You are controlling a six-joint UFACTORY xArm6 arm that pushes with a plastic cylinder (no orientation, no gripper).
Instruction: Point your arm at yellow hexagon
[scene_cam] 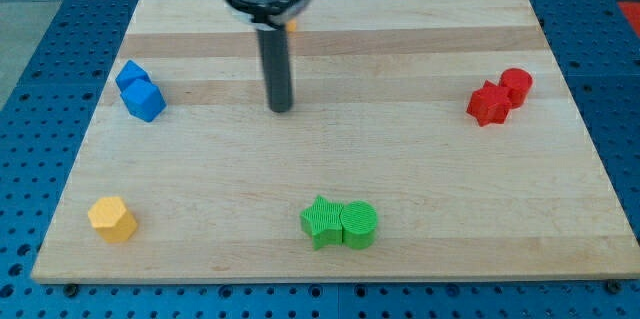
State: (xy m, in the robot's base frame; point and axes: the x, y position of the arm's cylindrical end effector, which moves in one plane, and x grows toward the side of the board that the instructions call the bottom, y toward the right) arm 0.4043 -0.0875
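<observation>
Pincer: none fitted on this arm, so spread or pressed together does not apply; the arm ends in a straight dark rod. Rod hangs upright from a grey mount at the view's top, and my tip (281,109) rests on the wooden board (400,159), left of centre in the upper half.

Camera view, only view on hand:
- Yellow hexagon (112,219) sits near the board's bottom-left corner, well apart from my tip, down and to the view's left of it. Nothing touches it.
- Two blue blocks (139,91) lie touching each other near the left edge, about level with my tip and well apart from it. Exact shapes hard to make out.
- Green star (320,222) and green cylinder (359,225) touch side by side near the bottom edge, below my tip and slightly right.
- Red blocks near the right edge: a red cylinder (516,85) touching a blockier red piece (489,103) on its lower left.
- Small yellow-orange sliver (292,27) peeks out just beside the rod near the mount; mostly hidden, shape unclear.
- Board lies on a blue perforated surface (40,109).
</observation>
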